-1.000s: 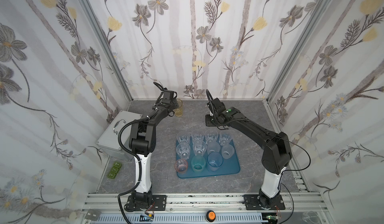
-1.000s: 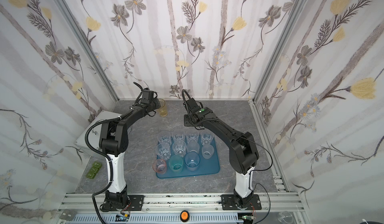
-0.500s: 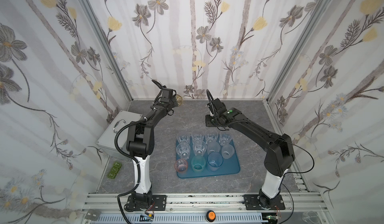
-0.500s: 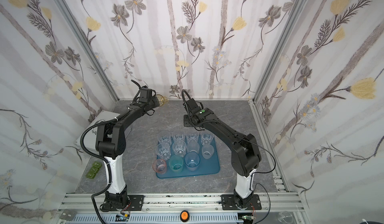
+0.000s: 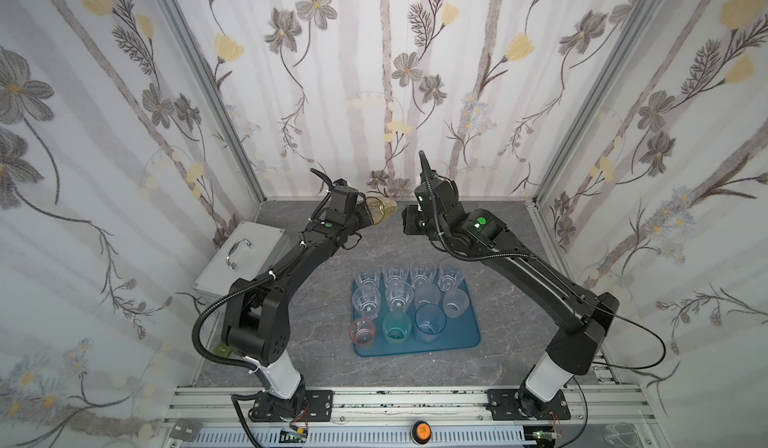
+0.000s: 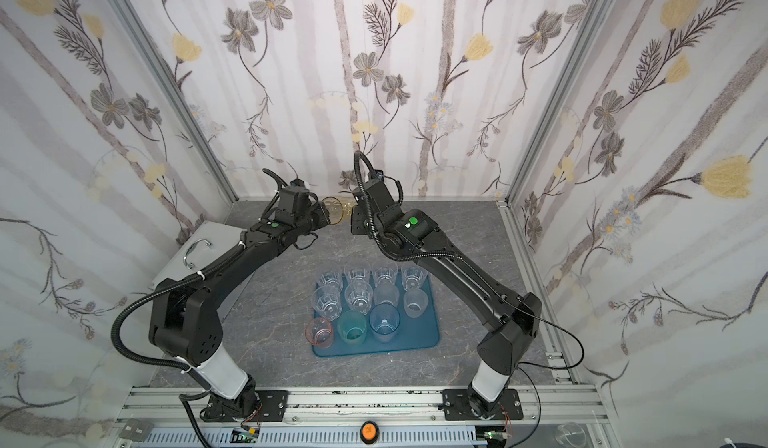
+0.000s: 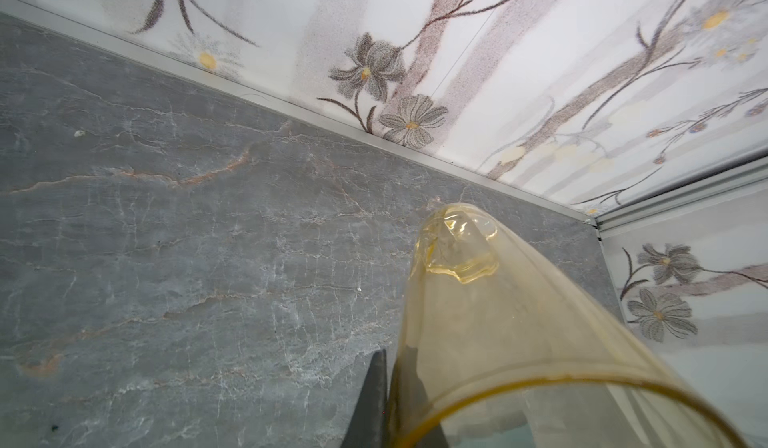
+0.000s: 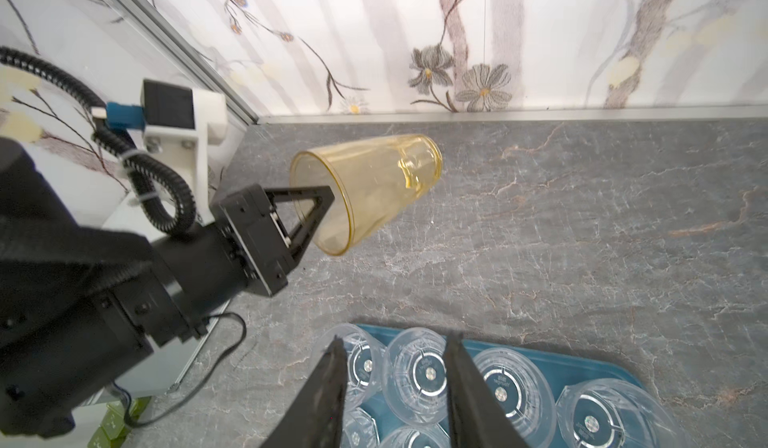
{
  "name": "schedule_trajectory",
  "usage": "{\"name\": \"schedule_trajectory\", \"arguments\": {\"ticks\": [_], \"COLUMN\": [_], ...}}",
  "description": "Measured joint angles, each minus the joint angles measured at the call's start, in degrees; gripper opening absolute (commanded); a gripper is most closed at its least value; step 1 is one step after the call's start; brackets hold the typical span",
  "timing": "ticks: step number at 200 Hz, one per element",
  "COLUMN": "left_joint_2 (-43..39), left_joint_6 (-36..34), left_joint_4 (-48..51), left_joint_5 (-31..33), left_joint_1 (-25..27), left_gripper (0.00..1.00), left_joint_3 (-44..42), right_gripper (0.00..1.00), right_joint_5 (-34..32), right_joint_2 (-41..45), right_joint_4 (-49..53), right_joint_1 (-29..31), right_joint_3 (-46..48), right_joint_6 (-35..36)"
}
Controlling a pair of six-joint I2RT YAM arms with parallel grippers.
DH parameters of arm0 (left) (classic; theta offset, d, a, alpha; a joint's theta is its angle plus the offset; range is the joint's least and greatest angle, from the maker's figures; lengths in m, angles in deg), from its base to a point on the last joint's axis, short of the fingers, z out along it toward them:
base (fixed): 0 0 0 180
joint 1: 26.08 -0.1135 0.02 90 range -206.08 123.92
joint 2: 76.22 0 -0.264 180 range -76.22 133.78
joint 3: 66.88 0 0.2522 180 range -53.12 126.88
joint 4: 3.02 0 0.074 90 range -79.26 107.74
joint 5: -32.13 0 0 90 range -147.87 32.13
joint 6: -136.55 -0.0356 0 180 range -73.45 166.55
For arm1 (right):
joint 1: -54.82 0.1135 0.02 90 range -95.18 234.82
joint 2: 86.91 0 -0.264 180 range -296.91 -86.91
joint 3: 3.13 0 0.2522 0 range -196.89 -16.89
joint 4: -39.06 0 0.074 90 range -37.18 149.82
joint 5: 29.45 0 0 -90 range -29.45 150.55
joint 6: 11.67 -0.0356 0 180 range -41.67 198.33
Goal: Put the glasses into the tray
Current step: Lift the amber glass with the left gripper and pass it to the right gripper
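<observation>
The left gripper (image 8: 328,200) has closed on the rim of the amber glass (image 8: 374,184); a second ago its jaws stood apart. The glass, then standing on the table (image 8: 540,238), now hangs lifted and tipped on its side.

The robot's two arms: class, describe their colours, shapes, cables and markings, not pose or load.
Both the left arm and right arm are matte black with white lower columns, green dots near the wrists and black ribbed cable hoses. The left hand has triangular open-frame fingers; the right hand dark tapering ones.
</observation>
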State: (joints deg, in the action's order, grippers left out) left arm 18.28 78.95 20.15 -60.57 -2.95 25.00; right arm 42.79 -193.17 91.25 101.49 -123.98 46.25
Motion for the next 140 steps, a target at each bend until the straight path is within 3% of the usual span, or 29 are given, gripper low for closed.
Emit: {"name": "schedule_trajectory", "arguments": {"ticks": [32,100,140], "left_joint_2": [-5.1,-8.1,-9.3], "left_joint_6": [3.9,8.8,11.1], "left_joint_4": [-1.0,-2.4,-3.0], "left_joint_5": [-1.6,-1.0,-0.3], "left_joint_1": [4.0,7.6,8.7], "left_gripper": [0.0,0.0,0.0], "left_joint_3": [-3.1,-7.1,-8.4], "right_gripper": [0.44,0.45,0.37], "right_joint_5": [-3.7,-10.2,-14.4], "right_joint_2": [-2.1,-8.2,-10.9], "right_joint_4": [0.5,3.2,5.3], "right_joint_1": [2.1,4.0,4.0], "right_joint_3": [-2.6,-6.8,-7.8], "right_joint_6": [0.0,0.7,0.9]}}
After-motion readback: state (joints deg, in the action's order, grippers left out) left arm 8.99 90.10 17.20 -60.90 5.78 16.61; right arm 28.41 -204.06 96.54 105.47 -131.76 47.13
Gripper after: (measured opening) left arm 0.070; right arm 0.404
